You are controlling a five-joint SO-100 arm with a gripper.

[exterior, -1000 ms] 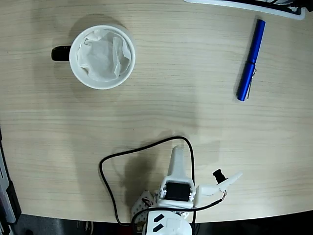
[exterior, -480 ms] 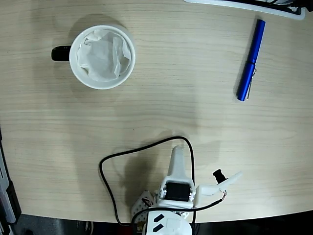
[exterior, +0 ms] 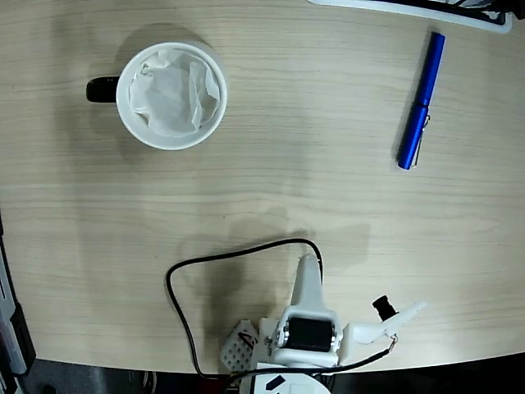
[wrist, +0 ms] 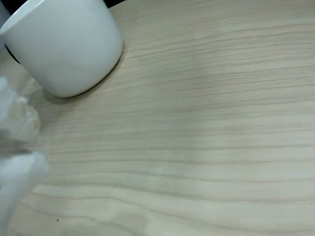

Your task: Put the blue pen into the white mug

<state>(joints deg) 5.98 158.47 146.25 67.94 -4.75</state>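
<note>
Seen from above in the fixed view, the blue pen [exterior: 422, 100] lies at the upper right of the wooden table, nearly upright in the picture, clip end lowest. The white mug [exterior: 171, 94] stands at the upper left, black handle pointing left, crumpled white paper inside. My gripper [exterior: 307, 269] sits low at the bottom centre, far from both, its jaws together in one narrow white wedge with nothing in them. In the wrist view the white mug [wrist: 64, 44] is at the top left, a blurred white finger [wrist: 15, 167] is at the left edge, and the pen is out of view.
A black cable [exterior: 175, 289] loops over the table left of the arm. A flat white-edged object [exterior: 410, 6] lies along the top right edge. The table's front edge runs just below the arm's base, and dark equipment [exterior: 10, 320] borders the left side.
The arm has drawn back toward the bottom edge and turned slightly right; the gripper tip and wrist camera sit lower and further right. Pen and mug have not moved.
</note>
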